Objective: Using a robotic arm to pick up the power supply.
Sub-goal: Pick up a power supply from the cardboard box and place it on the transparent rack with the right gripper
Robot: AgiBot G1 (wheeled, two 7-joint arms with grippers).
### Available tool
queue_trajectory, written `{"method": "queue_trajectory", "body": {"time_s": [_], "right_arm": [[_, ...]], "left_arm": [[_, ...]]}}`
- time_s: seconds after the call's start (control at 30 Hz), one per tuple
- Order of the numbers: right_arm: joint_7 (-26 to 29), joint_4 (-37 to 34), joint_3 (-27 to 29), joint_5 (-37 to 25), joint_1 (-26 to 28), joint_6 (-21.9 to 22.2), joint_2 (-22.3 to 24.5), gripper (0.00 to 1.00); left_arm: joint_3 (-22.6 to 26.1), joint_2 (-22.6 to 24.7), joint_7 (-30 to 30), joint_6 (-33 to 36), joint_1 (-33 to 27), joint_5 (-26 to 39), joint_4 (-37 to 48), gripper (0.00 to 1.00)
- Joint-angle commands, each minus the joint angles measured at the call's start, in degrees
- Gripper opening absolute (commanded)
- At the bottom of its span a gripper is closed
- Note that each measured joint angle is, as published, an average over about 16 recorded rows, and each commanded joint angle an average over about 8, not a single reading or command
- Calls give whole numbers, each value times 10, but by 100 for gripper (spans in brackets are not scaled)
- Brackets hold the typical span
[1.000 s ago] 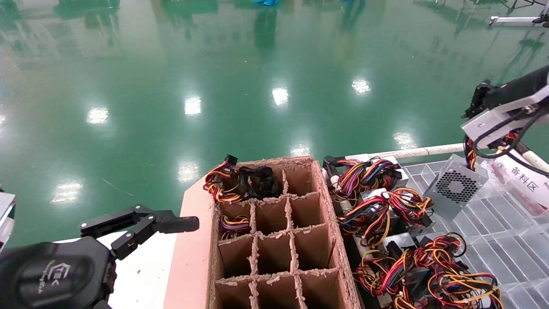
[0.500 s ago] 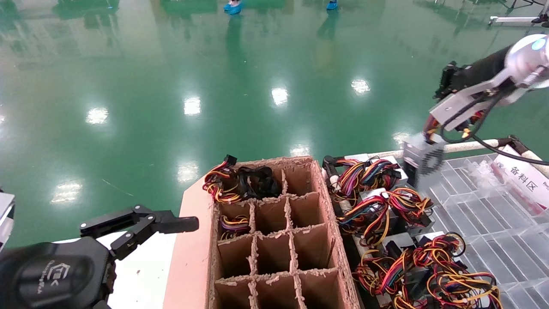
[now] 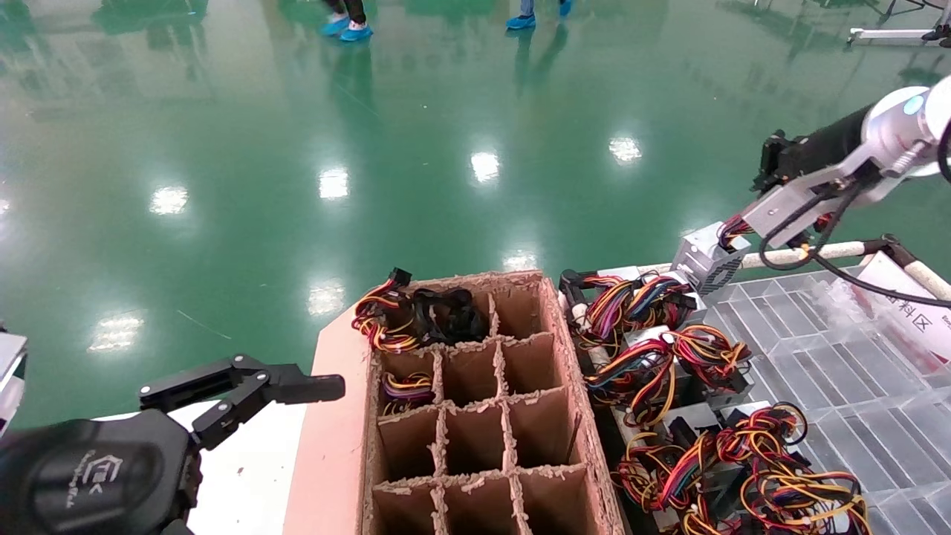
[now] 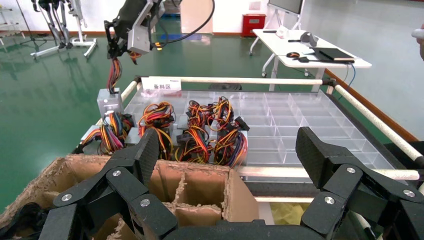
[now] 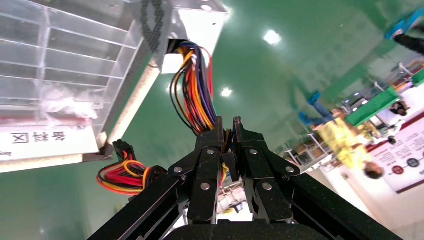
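The power supply (image 3: 704, 260), a small silver box with a fan grille, hangs by its coloured wires over the far left corner of the clear tray (image 3: 854, 371). My right gripper (image 5: 226, 125) on the white-and-silver robotic arm (image 3: 891, 126) is shut on that wire bundle (image 5: 192, 95), with the box (image 5: 192, 22) dangling beyond it. The left wrist view shows the same box (image 4: 109, 102) hanging under the arm (image 4: 134, 27). My left gripper (image 3: 297, 386) stays low at the near left, open and empty (image 4: 227, 150), beside the cardboard box.
A cardboard box with dividers (image 3: 475, 416) stands in front, with wire bundles (image 3: 405, 316) in its far-left cells. Several other supplies with tangled wires (image 3: 669, 357) fill the tray's left side. A white rail (image 3: 773, 258) and a label sign (image 3: 910, 308) border the tray.
The right arm has swung left, carrying the power supply by its wires from the tray's right part to over its far left corner. The left gripper has not moved.
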Motion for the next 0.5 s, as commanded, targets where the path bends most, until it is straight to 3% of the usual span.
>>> {"method": "queue_trajectory", "body": {"time_s": [0.03, 0.5], "right_arm": [[0, -2, -1, -1, 0, -2, 3, 0], [1, -8, -14, -19, 6, -19, 37, 0]], "left_arm": [[0, 0, 0, 0, 0, 0, 0, 100], [0, 0, 0, 0, 0, 0, 0, 100]]}}
